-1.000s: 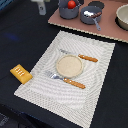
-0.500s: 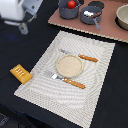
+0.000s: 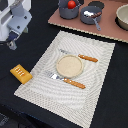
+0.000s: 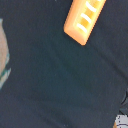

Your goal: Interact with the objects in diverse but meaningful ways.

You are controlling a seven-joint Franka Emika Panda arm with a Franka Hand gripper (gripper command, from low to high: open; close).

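The jaws are standing wide open, though the gripper (image 3: pixel 12 39) is showing only as a white and grey bulk at the upper corner on the exterior view's left, its fingertips indistinct, and the wrist view is showing no fingers clearly. Nothing appears to be held.

The striped placemat (image 3: pixel 35 80) is lying across the dark table, with the round tan plate (image 3: pixel 69 65) sitting at its middle between a fork (image 3: pixel 65 80) and a knife (image 3: pixel 80 56), both orange-handled. Beyond it, a brown board (image 3: pixel 107 31) is carrying two grey pots: the pot toward the exterior view's left (image 3: pixel 65 11) is holding the red tomato (image 3: pixel 72 4), while the other pot (image 3: pixel 90 16) is holding a spoon.

The yellow-orange ridged block (image 3: pixel 20 74) is lying flat on the table just beside the placemat's edge, on the exterior view's left, below the gripper and well apart from it. It is looking like rigid, light plastic; its ridged top may be giving some purchase, and pinching it across the short sides seems the safest hold. The tomato, round and smooth, is likely to slip.
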